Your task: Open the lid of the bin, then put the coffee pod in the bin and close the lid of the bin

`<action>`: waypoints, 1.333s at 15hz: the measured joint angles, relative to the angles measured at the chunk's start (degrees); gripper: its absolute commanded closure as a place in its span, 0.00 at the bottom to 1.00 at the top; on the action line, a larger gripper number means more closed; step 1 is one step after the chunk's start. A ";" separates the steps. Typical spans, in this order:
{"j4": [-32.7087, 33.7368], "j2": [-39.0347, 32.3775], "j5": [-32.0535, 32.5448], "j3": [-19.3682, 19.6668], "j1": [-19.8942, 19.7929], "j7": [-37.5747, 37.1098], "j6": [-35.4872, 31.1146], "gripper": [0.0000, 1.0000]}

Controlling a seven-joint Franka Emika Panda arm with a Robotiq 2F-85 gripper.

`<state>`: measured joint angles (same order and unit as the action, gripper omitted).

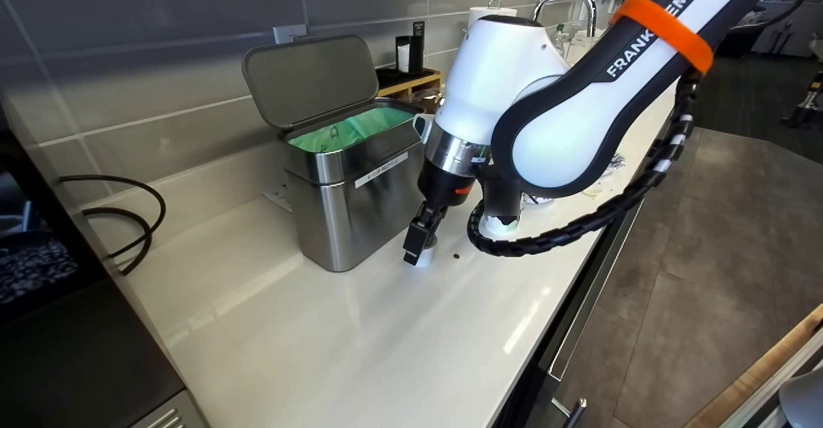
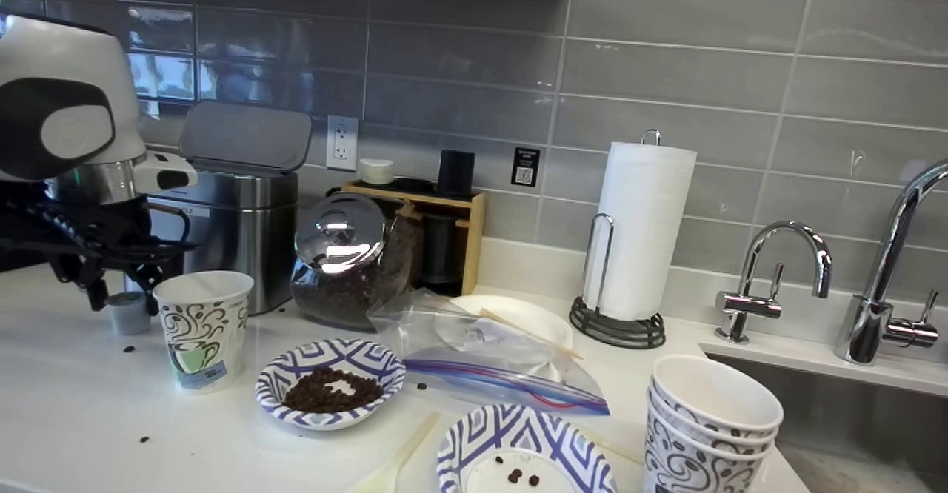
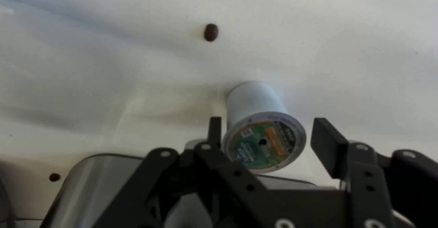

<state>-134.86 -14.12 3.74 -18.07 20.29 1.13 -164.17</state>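
Note:
The steel bin [image 1: 360, 222] stands on the counter by the wall; it also shows in an exterior view [image 2: 266, 249] and at the bottom of the wrist view [image 3: 99, 180]. Its grey lid [image 1: 312, 81] is up, tilted back, and the green lining shows inside; the raised lid is also in an exterior view [image 2: 244, 134]. The white coffee pod [image 3: 253, 101] with a green printed top stands upright on the counter in front of the bin; both exterior views show it [image 1: 424, 258] [image 2: 130, 318]. My gripper [image 3: 268, 132] is open with its fingers either side of the pod, a gap showing at the right finger.
A patterned paper cup [image 2: 204, 330] stands close to the gripper. A bowl of beans [image 2: 333, 389], a glass jar [image 2: 341, 271], a plastic bag [image 2: 503, 352] and stacked cups [image 2: 711, 426] lie farther along. Loose beans [image 3: 211, 32] dot the counter. A black appliance [image 1: 71, 312] stands at one end.

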 measured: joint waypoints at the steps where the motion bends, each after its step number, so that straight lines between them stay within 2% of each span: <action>1: 0.05 -0.07 0.02 0.03 0.04 -0.10 0.00 0.69; 5: 0.09 -0.01 0.06 0.20 0.07 -0.84 0.00 0.79; 12: 0.20 1.97 -2.78 -1.25 -0.24 -1.08 0.52 0.89; 14: 0.27 3.11 -4.64 -2.29 -0.47 -0.93 1.57 1.00; 16: 0.50 4.58 -7.75 -3.72 -0.85 -0.14 3.55 0.96; 18: 0.89 6.30 -12.54 -5.42 -1.47 2.31 5.67 1.00; 20: 1.29 8.44 -16.71 -6.18 -1.74 4.48 7.90 0.98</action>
<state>-133.57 -5.68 -12.96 -24.25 18.55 5.61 -156.27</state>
